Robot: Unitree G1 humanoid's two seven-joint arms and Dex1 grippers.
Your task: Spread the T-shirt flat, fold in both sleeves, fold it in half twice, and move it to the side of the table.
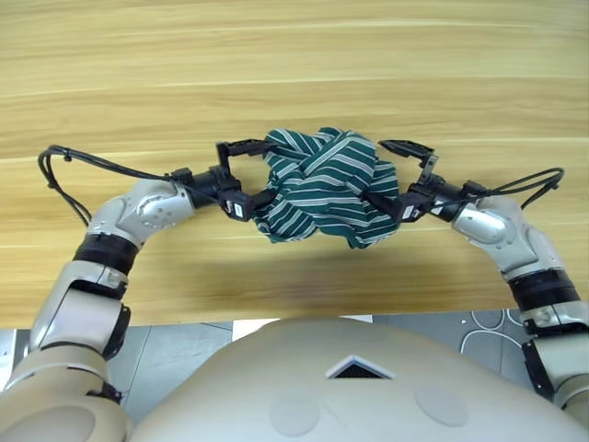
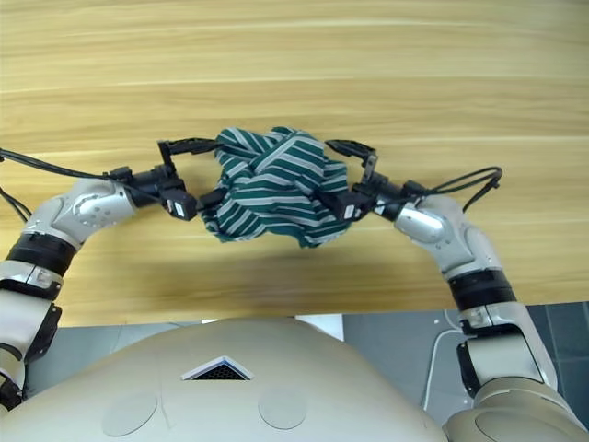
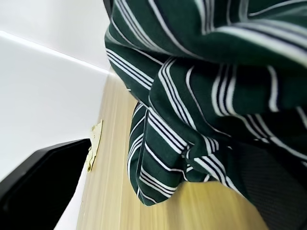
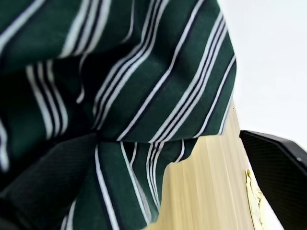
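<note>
T-shirt (image 1: 322, 189): bunched into a striped green wad between both tools, over near part of worktop (image 1: 294, 55) | left tool (image 1: 265, 171): spread wide, lower finger in cloth | right tool (image 1: 377, 171): spread wide, likewise

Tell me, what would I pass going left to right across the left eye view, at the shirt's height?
left gripper → T-shirt → right gripper

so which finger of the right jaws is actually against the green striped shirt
The right jaws' finger nearer the robot: it lies against the green striped T-shirt, while the farther finger arcs over the wooden table.
</note>
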